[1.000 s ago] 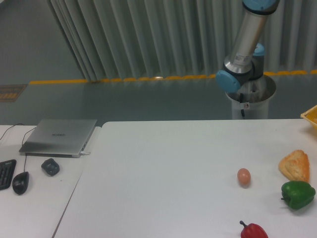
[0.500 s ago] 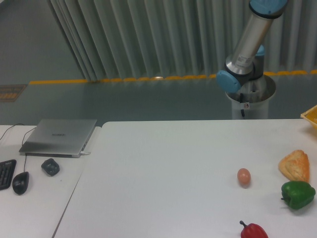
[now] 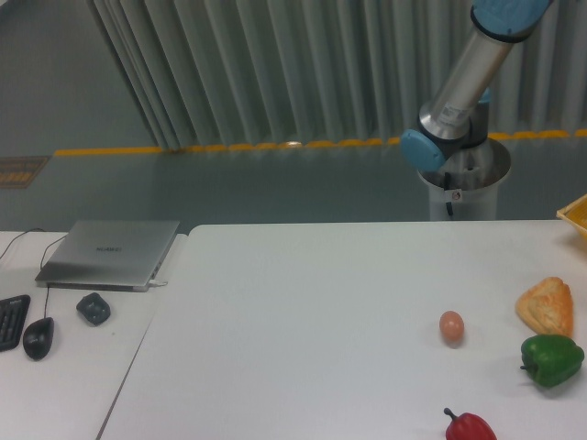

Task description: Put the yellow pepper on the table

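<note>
The only writing in the single camera view is a small pale mark on the lid of the closed grey laptop (image 3: 110,252) at the left edge of the frame, too faint to read, and a small white tag on the robot's pedestal (image 3: 463,188) whose print cannot be made out.

The table (image 3: 303,312) is a large white matte slab with a rounded corner at its upper left, filling the lower centre and right of the frame. On it, toward the right, lies a small smooth brown egg (image 3: 451,326). Right of the egg sits a rough, golden, wedge-shaped piece of bread (image 3: 546,305), and just below that a glossy green pepper (image 3: 551,359) with a short stem. At the bottom edge, a shiny red pepper (image 3: 469,426) is partly cut off by the frame. A yellow tray corner (image 3: 575,215) pokes in at the right edge.

The yellow pepper is not visible anywhere in the frame.

The robot arm (image 3: 463,82) rises at the upper right: a silver metal tube with light blue joint caps, leaning up and out through the top edge. Its end effector lies outside the frame, so how far it is open, or what it holds, cannot be told.

On the narrower white desk (image 3: 55,385) at lower left rest the laptop, a dark lumpy object (image 3: 94,308), a black mouse (image 3: 38,337) and a keyboard edge (image 3: 11,321). Behind, grey pleated curtains (image 3: 266,69) hang above a yellow floor line (image 3: 229,147)
</note>
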